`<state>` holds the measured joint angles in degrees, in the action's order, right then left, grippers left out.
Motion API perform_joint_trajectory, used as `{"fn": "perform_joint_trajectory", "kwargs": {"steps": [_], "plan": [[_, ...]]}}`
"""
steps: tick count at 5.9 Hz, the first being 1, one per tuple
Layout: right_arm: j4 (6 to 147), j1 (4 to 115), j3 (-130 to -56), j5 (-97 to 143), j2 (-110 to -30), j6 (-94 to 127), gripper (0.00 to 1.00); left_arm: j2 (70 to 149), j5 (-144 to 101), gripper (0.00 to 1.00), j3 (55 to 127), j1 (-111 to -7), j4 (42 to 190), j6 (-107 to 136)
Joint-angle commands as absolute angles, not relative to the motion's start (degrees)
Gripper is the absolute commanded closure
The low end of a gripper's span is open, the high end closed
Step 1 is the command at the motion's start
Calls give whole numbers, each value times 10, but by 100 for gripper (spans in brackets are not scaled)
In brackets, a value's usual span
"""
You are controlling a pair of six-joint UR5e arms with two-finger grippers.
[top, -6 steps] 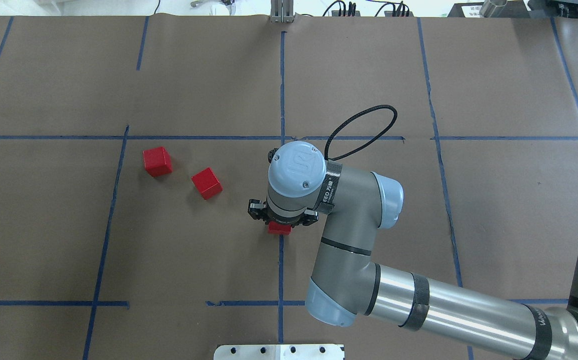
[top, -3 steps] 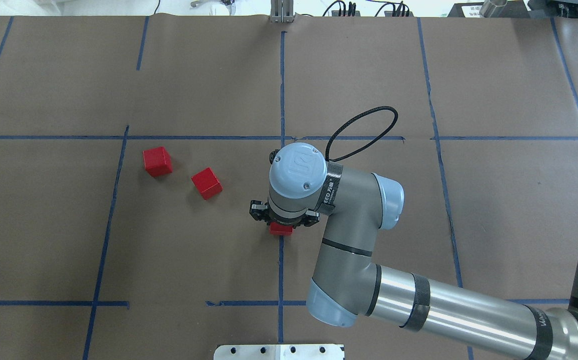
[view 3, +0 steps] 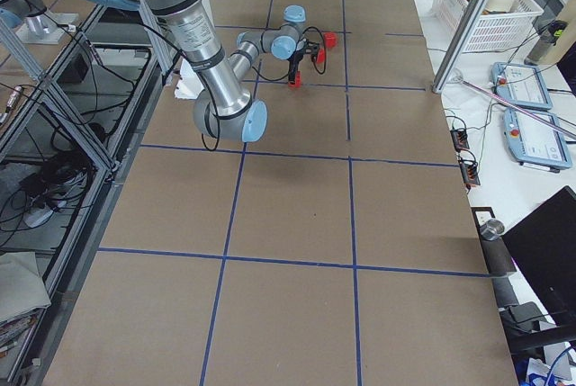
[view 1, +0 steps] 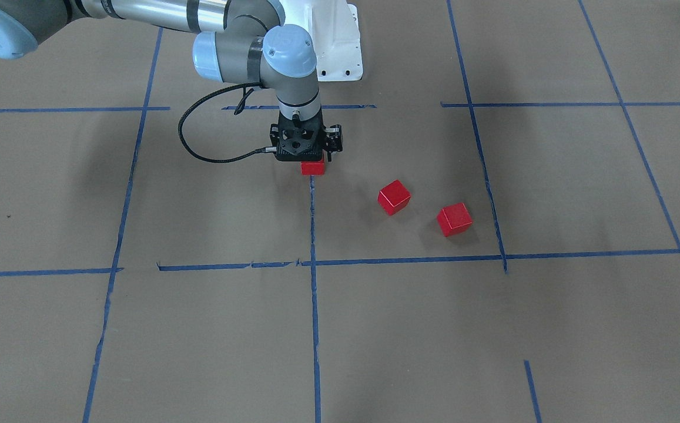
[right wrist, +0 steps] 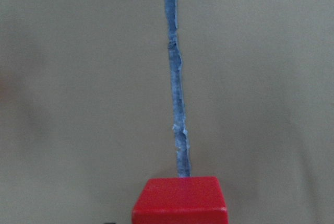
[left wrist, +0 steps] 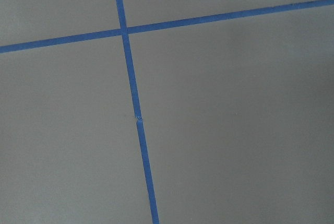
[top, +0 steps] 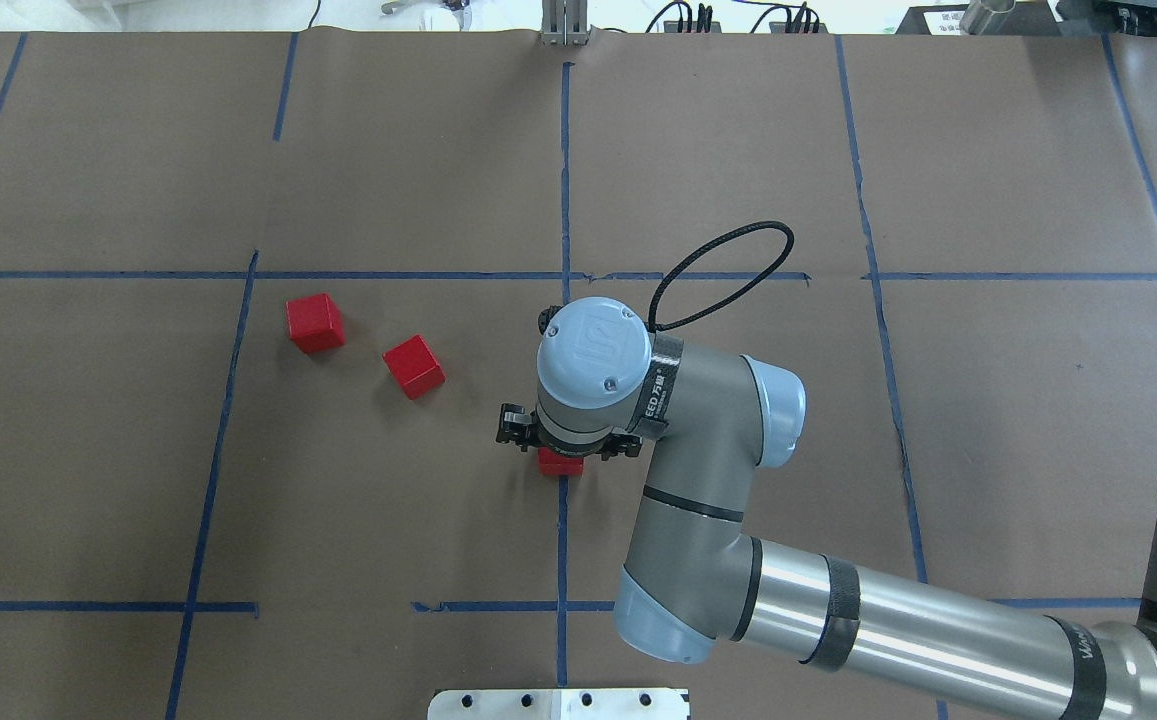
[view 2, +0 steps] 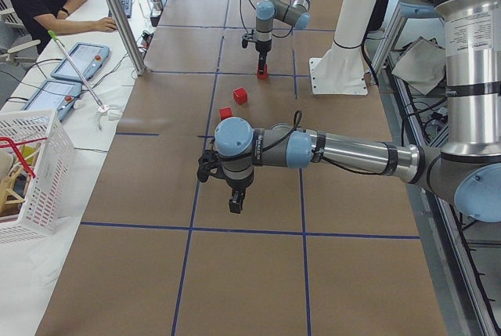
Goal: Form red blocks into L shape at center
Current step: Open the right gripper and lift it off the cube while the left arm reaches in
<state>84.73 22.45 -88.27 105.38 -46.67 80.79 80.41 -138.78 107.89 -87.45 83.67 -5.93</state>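
CENTER OF THE TABLE: The red block [view 1: 312, 168] sits directly under the right pincer [top: 566, 443], on the blue tape line [top: 562, 520] that crosses the center [top: 438, 480]. Over the last second you have been opening the pincer. In the overhead view the pale wrist cap, the black body and the block's near edge have all slid slightly toward the robot, and slightly more red now shows beneath the body. The cable loop behind the wrist has shifted with them. Though the block has shifted with the pincer, the fingers are now opening, so this looks like the first piece of the L being set on the line and released.

The second red block [top: 414, 366] lies near the pincer on its robot's-left side, a little farther from the base and turned askew. The third red block [top: 315, 322] lies beyond it on the same side, apart from it. Neither has moved, and both are yet to be brought in.

You cannot see the finger pads in any view, since the wrist and black body cover them from above and from the front. The right wrist camera cuts off the block's lower part. The left pincer [view 2: 235, 201] shows only in the side view, hanging over bare paper well away. You cannot tell whether it is spread or pressed together.
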Motion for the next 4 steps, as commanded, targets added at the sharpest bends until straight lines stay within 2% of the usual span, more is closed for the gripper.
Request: {"fn": "perform_joint_trajectory", "kwargs": {"steps": [1, 2, 4], "plan": [[848, 227, -899, 1043, -463, 808, 0, 802, -1388, 0, 1079, -874, 837, -58], [850, 241, -959, 1045, -479, 808, 0, 803, -1389, 0, 1079, -873, 837, -57], [852, 254, -1092, 1048, -563, 809, 0, 809, -1488, 0, 1081, -868, 838, -29]]}}
